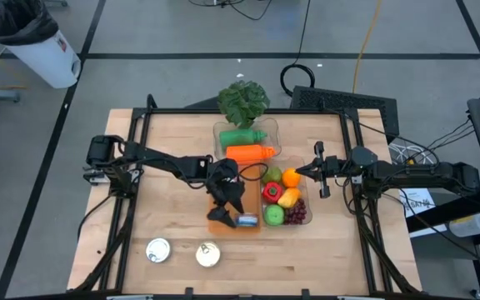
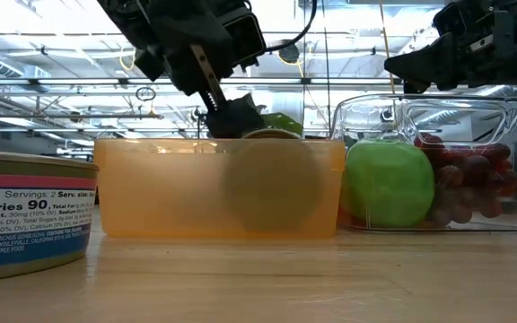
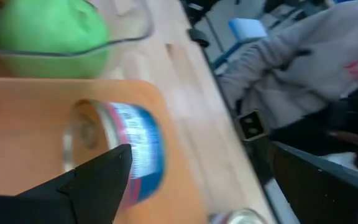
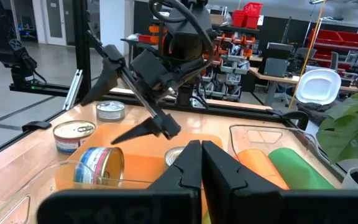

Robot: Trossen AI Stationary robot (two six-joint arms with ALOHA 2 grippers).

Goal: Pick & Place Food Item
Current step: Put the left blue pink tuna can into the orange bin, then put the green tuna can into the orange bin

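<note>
In the orange tray (image 1: 220, 223), a blue-labelled can (image 1: 247, 221).

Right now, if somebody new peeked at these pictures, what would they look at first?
Probably the left gripper, its jaws wide open above the orange bin in the middle of the table, where a blue-labelled can lies on its side. Right beside it sits a clear tray full of bright fruit, with a green apple and purple grapes at the near end.
</note>
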